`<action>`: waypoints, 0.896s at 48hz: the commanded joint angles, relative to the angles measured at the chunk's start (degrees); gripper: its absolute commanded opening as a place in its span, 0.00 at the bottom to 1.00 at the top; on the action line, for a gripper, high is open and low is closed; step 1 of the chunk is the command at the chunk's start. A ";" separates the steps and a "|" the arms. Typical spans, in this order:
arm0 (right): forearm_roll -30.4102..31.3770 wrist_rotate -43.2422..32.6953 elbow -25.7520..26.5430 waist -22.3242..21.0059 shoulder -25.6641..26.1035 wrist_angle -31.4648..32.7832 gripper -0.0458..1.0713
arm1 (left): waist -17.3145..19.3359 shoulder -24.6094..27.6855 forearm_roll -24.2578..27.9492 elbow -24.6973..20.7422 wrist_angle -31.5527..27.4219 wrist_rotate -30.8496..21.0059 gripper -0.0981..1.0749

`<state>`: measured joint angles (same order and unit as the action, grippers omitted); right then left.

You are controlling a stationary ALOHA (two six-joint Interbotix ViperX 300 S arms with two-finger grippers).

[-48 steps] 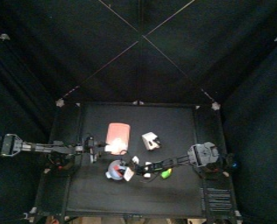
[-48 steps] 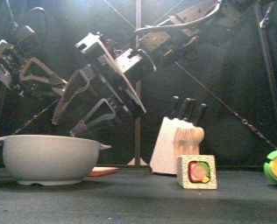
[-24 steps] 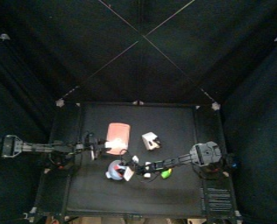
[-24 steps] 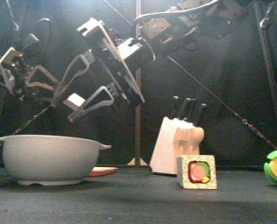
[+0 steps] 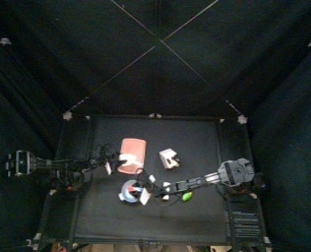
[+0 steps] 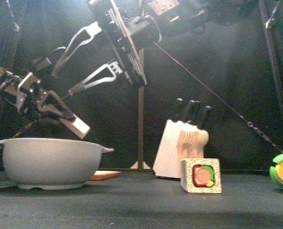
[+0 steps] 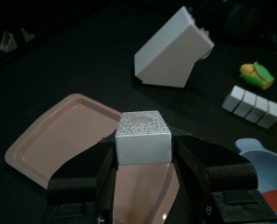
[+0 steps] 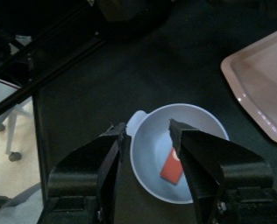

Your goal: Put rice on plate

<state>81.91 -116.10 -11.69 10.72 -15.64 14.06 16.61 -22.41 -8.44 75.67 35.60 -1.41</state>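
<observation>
Gripping the rice block (image 7: 142,137), the left claw (image 7: 145,166) hangs above the pink plate (image 7: 53,140) on the black table (image 7: 211,131).

Speckled white rice block (image 7: 144,137), pink plate (image 7: 61,140).

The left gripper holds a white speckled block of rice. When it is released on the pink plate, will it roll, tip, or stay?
The rice block looks boxy with flat faces, so it would probably sit still rather than roll. It keeps its shape between the left gripper jaws, suggesting it is fairly stiff. The pink plate looks shallow and flat, so tipping seems unlikely.
</observation>
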 commanded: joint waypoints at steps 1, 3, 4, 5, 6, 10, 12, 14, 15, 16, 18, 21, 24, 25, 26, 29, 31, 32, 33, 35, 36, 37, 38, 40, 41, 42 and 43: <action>0.53 0.09 0.09 0.53 3.87 0.35 0.76 | 0.35 4.39 0.53 -2.37 1.41 0.18 0.48; 0.62 0.09 -0.26 0.88 4.31 0.53 0.76 | 0.53 6.15 0.53 -3.08 1.58 0.35 0.48; 0.70 0.09 -0.53 0.97 4.57 0.70 0.76 | 0.70 7.03 0.53 -3.34 1.76 0.44 0.48; 0.70 0.09 -0.79 1.14 4.83 0.88 0.76 | 0.88 7.82 0.53 -3.69 2.02 0.44 0.48; 0.79 0.09 -1.23 1.23 5.27 1.14 0.76 | 1.14 9.14 0.44 -4.22 2.29 0.44 0.48; 0.88 0.00 -2.46 1.76 6.42 1.93 0.76 | 1.76 12.30 0.44 -5.45 3.16 0.44 0.48; 0.70 0.00 -3.08 2.02 6.77 2.37 0.76 | 1.85 13.89 0.44 -5.98 3.60 0.44 0.48; 0.62 -0.09 -3.69 2.11 7.21 2.81 0.76 | 1.93 15.21 0.35 -6.50 3.87 0.44 0.48; 0.62 -0.09 -3.96 2.20 7.38 3.16 0.76 | 2.02 15.91 0.35 -6.77 4.04 0.44 0.48; 0.62 -0.09 -4.13 2.29 7.56 3.34 0.76 | 2.02 16.61 0.44 -7.12 4.22 0.35 0.48; 0.62 -0.09 -4.66 2.37 7.91 4.04 0.76 | 2.11 17.84 0.35 -7.65 4.48 0.35 0.48; 0.53 -0.09 -5.10 2.55 8.17 4.83 0.76 | 2.11 19.86 0.35 -8.61 4.57 0.44 0.48; 0.44 -0.09 -5.45 2.81 8.44 5.54 0.76 | 2.20 21.45 0.35 -9.05 4.57 0.44 0.48; 0.44 -0.09 -5.45 2.90 8.53 5.89 0.76 | 2.11 21.80 0.35 -9.14 4.57 0.44 0.48; 0.44 -0.09 -5.54 2.99 8.53 6.06 0.76 | 2.11 22.06 0.35 -9.23 4.57 0.35 0.48; 0.44 -0.09 -5.71 3.08 8.79 6.33 0.76 | 2.29 22.68 0.26 -9.40 4.57 0.35 0.48; 0.44 -0.09 -5.80 3.08 8.88 6.50 0.76 | 2.55 22.85 0.09 -9.49 4.57 0.35 0.48; 0.44 -0.09 -5.80 3.08 8.79 6.50 0.76 | 2.55 22.85 0.09 -9.49 4.57 0.44 0.49; 0.44 -0.09 -5.80 3.08 8.88 6.59 0.76 | 2.55 22.85 -0.09 -9.49 4.57 0.35 0.49; 0.44 -0.09 -5.89 3.08 8.88 6.59 0.76 | 2.55 22.85 -0.26 -9.49 4.57 0.35 0.49; 0.44 -0.09 -5.89 3.08 8.88 6.68 0.76 | 2.55 22.76 -0.26 -9.40 4.48 0.35 0.50; 0.44 -0.09 -5.89 3.08 8.88 6.68 0.76 | 2.55 22.68 -0.35 -9.32 4.48 0.35 0.50; 0.44 -0.09 -5.89 3.08 8.88 6.68 0.76 | 2.55 22.50 -0.35 -9.32 4.31 0.44 0.50; 0.44 -0.09 -5.89 3.08 8.88 6.68 0.76 | 2.55 22.41 -0.35 -9.14 4.22 0.44 0.52; 0.44 -0.09 -5.89 3.08 8.88 6.68 0.76 | 2.55 22.32 -0.35 -9.14 4.22 0.44 0.52; 0.44 -0.09 -5.89 3.08 8.88 6.68 0.76 | 2.55 22.32 -0.35 -9.14 4.22 0.44 0.53; 0.44 -0.09 -5.89 3.08 8.88 6.68 0.76 | 2.46 22.32 -0.26 -9.14 4.22 0.44 0.54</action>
<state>82.27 -116.10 -18.11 13.71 -9.40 20.57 18.90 0.53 -8.70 67.06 39.64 -1.05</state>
